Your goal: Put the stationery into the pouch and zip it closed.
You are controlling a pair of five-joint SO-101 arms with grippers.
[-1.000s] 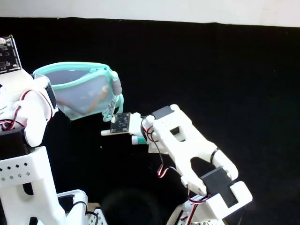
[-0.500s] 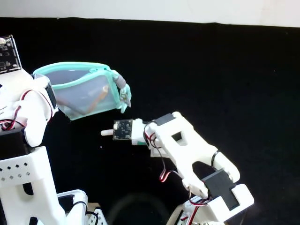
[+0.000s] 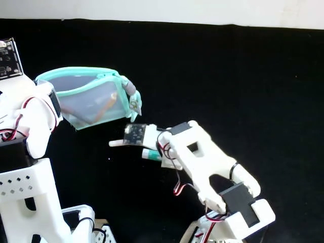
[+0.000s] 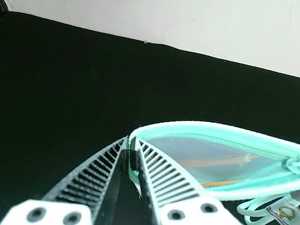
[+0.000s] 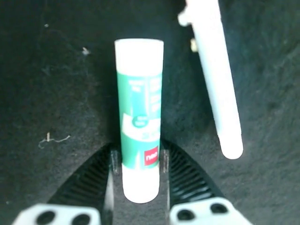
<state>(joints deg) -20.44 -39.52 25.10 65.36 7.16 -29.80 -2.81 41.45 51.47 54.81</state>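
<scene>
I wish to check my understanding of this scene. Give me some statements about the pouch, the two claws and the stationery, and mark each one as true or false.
1. The left claw grips the pouch by its rim. True.
2. The right claw is empty. False: it is shut on a glue stick.
3. A white pen lies on the black table beside the glue stick. True.
4. The pouch has nothing inside. False: thin orange sticks show through its mesh.
</scene>
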